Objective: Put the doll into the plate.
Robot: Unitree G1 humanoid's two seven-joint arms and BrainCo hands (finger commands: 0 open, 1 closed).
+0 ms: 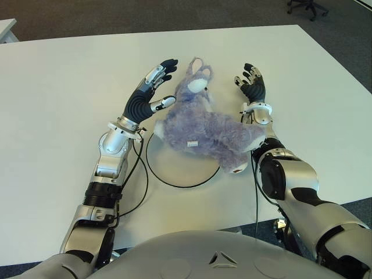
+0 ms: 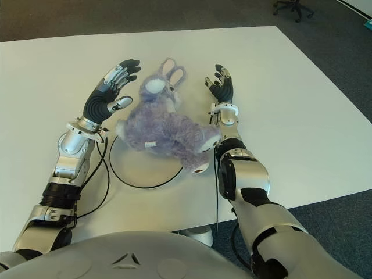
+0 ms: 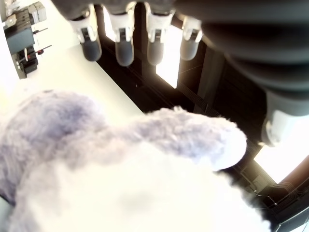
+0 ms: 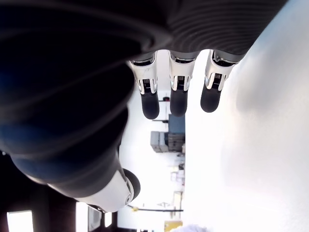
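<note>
A fluffy purple rabbit doll (image 1: 203,129) lies across the far part of a white plate (image 1: 180,165) with a dark rim; its head and ears reach beyond the rim. My left hand (image 1: 152,87) is just left of the doll's head, fingers spread, thumb tip near the fur. The left wrist view shows the doll (image 3: 120,183) close under straight fingers (image 3: 123,46) that hold nothing. My right hand (image 1: 252,82) stands to the right of the doll's ears, fingers extended and apart from it.
The white table (image 1: 64,99) stretches around the plate. A black cable (image 1: 139,174) runs along my left forearm near the plate's left rim. An office chair (image 1: 307,7) stands on the dark floor beyond the far right corner.
</note>
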